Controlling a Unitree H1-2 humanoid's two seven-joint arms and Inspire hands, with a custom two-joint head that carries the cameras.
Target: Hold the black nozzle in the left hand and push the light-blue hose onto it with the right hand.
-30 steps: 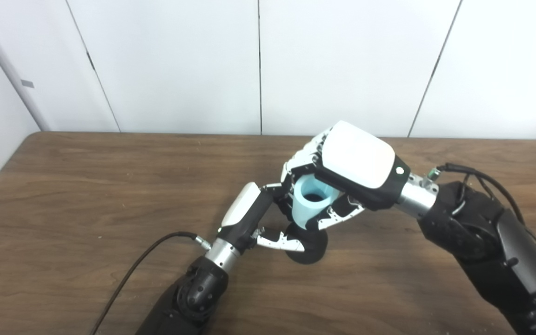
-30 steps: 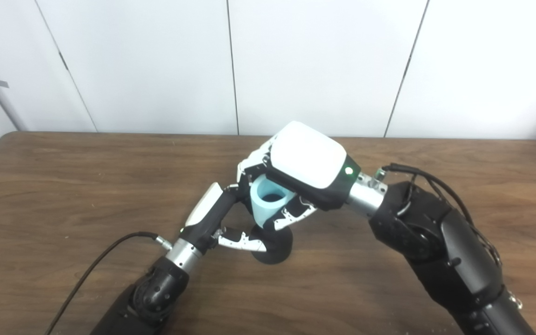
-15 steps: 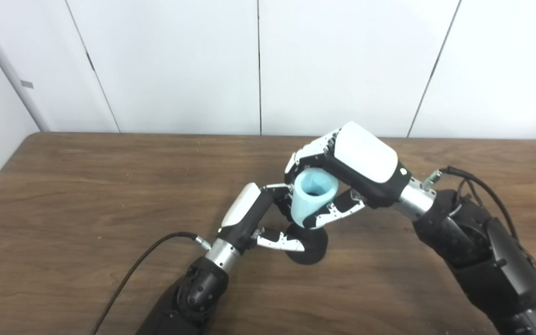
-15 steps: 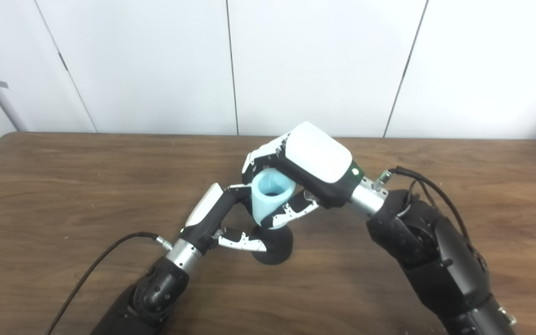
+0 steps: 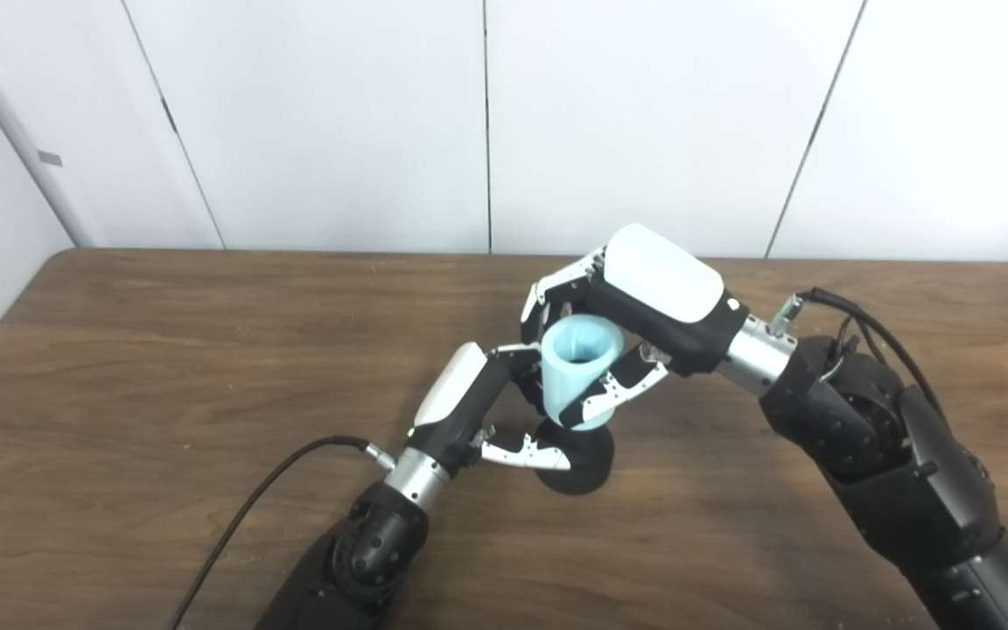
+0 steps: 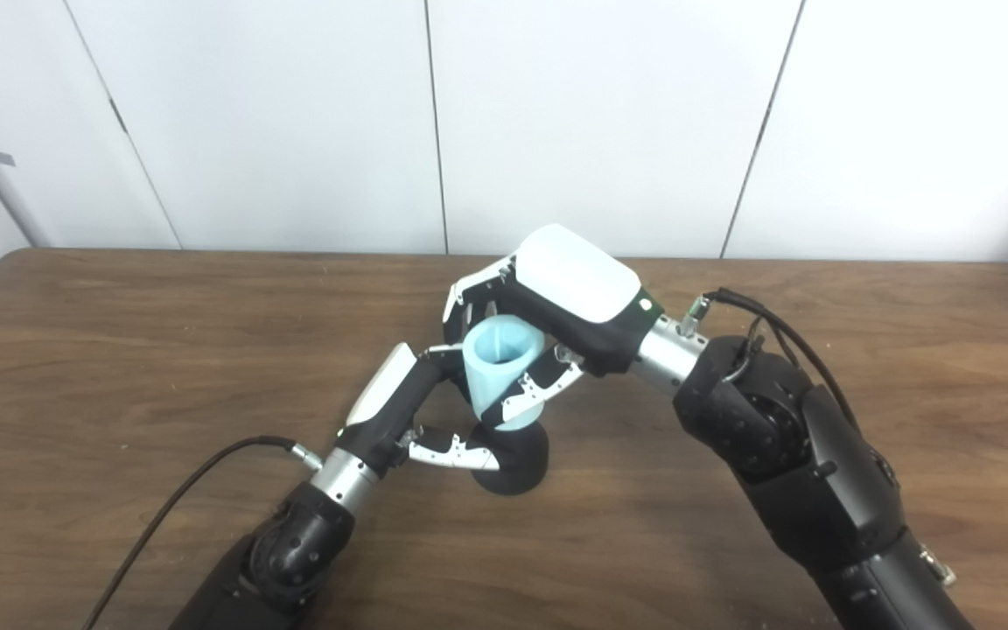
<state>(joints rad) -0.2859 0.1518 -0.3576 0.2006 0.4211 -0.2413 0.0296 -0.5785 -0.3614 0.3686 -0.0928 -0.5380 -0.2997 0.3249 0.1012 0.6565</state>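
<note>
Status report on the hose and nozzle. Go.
Left hand shut on black nozzle. Right hand shut on light-blue hose, lower end at nozzle top, seating depth unclear. Nothing obstructing on table.

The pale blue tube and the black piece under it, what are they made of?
Light-blue hose: probably soft matte plastic or rubber; thick wall, dull even colour, no shine. Black nozzle: likely matte plastic or rubber, though too dark to tell. Wooden table: brown, with visible grain.
</note>
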